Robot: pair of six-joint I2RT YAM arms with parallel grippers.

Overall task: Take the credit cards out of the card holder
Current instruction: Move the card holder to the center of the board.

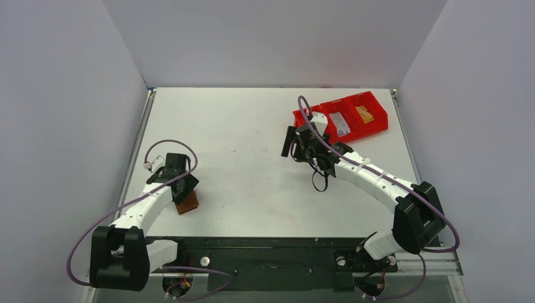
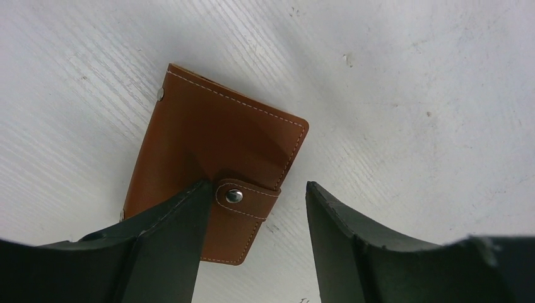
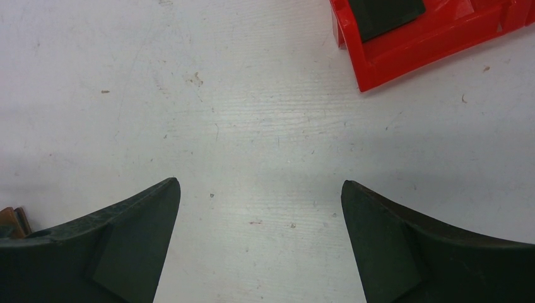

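The card holder [image 2: 214, 145] is a brown leather wallet lying flat on the white table, folded shut with its tab [image 2: 249, 201] snapped down. In the top view the card holder [image 1: 188, 203] sits at the near left. My left gripper [image 2: 258, 184] hovers over its tab end, open; the left finger overlaps the leather and the right finger is over bare table. The credit cards are hidden while the holder is shut. My right gripper [image 3: 260, 183] is open over bare table, nothing between its fingers.
A red three-compartment bin [image 1: 373, 128] stands at the back right, just beyond my right gripper [image 1: 291, 142]. In the right wrist view the bin's corner [image 3: 410, 57] holds a dark flat piece [image 3: 385, 12]. Other compartments hold a pale item and a yellow item.
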